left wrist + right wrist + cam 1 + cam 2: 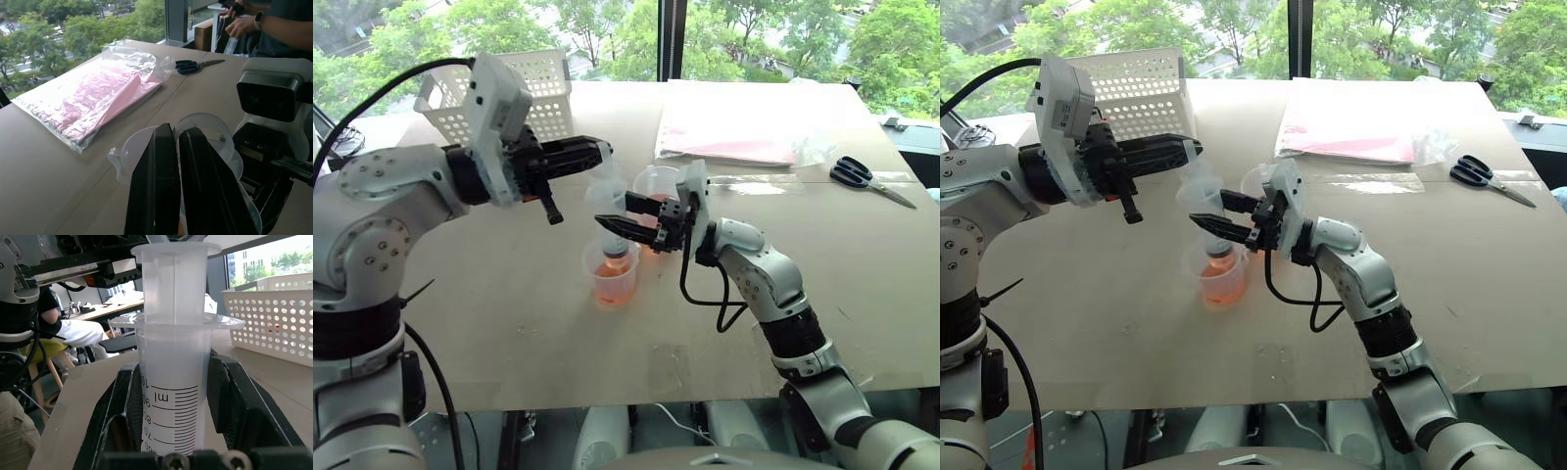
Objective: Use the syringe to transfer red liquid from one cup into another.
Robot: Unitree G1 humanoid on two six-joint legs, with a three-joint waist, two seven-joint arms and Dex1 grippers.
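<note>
Syringe [173,382] stands upright, barrel clamped in our right hand [631,227], tip in the smaller cup [610,274] with its red liquid [610,284]; the taller cup [656,186] sits just behind. Our left hand [592,155] has its fingers pressed together at the plunger top [175,249]. We should keep the barrel steady and work the plunger slowly, straight along its axis. Readable print: "ml", 90, 80, 70.

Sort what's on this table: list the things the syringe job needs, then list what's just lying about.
Needed:
- syringe, held upright in the right hand
- nearer beaker with red liquid
- farther beaker behind it
- left hand, shut at the plunger top

Lying about:
- white basket
- scissors
- plastic bag with pink contents
</note>
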